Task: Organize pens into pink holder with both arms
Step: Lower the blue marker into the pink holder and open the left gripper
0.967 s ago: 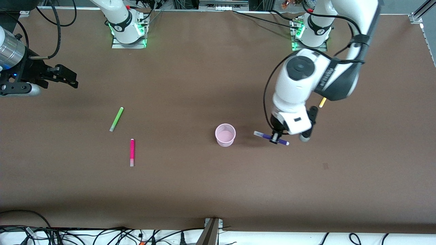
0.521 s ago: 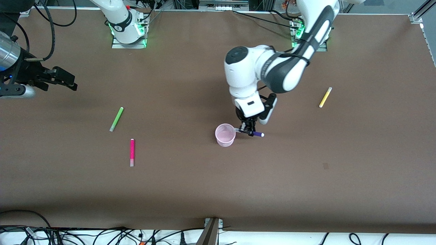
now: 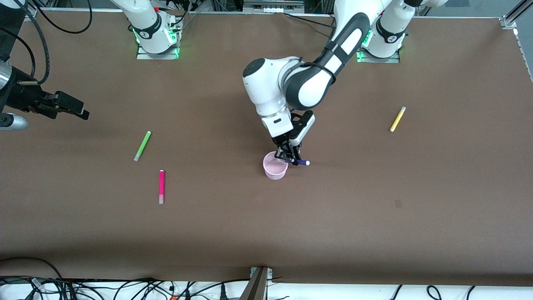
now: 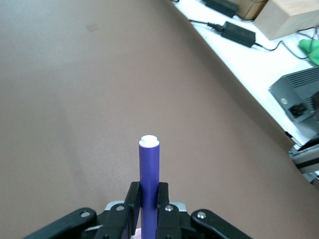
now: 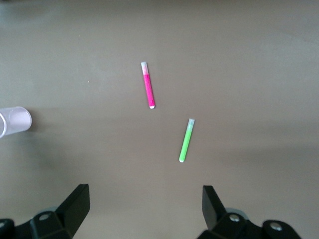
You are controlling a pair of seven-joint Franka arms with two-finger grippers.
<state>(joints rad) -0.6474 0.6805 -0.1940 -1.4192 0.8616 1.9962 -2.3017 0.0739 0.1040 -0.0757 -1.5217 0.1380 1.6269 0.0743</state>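
Purple pen [image 3: 302, 162]; pink holder [image 3: 275, 169]; brown table [image 3: 374, 208].

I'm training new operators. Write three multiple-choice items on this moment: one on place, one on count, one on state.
1. What is the left gripper over?
A. green pen
B. rim of the holder
C. yellow pen

2. How many pens lie loose on the table?
A. one
B. three
C. four

3. The right gripper is:
A. open, holding nothing
B. shut on the pink pen
C. shut on the holder

Key: 1 B, it hangs at the holder's rim. 2 B, green, pink and yellow lie loose; the purple pen is gripped. 3 A, its fingers stand apart with nothing between.
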